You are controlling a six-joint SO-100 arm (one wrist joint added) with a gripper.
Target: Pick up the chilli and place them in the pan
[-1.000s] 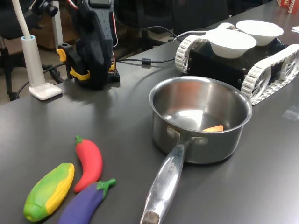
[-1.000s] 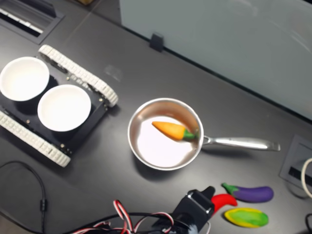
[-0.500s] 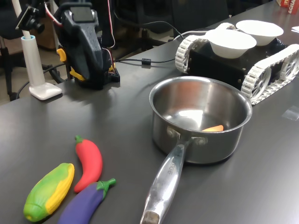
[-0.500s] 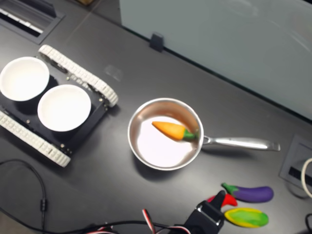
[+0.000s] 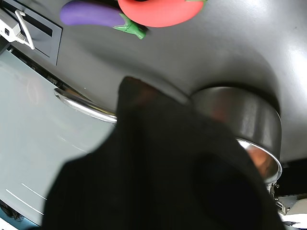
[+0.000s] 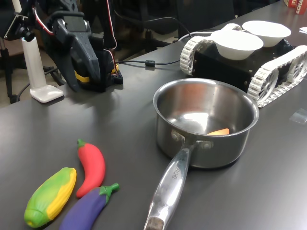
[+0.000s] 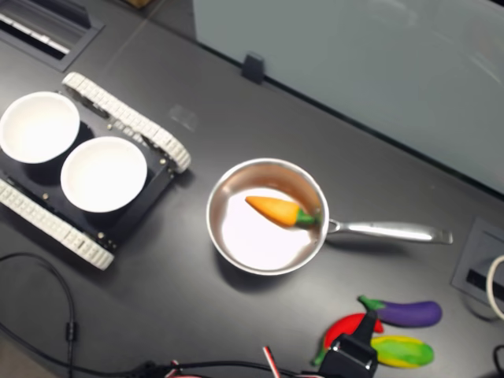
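Chilli [image 6: 91, 167] lay on table between corn [image 6: 50, 196] and eggplant [image 6: 88, 207] — outside pan [image 6: 204, 122]. Gripper [image 7: 356, 353] hovered away from chilli — jaw opening not discernible.

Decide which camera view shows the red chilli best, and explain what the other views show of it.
The first exterior view: the whole chilli lies unobstructed beside the corn and eggplant. In the second exterior view the arm covers part of it. The wrist view cuts it off at the frame edge.
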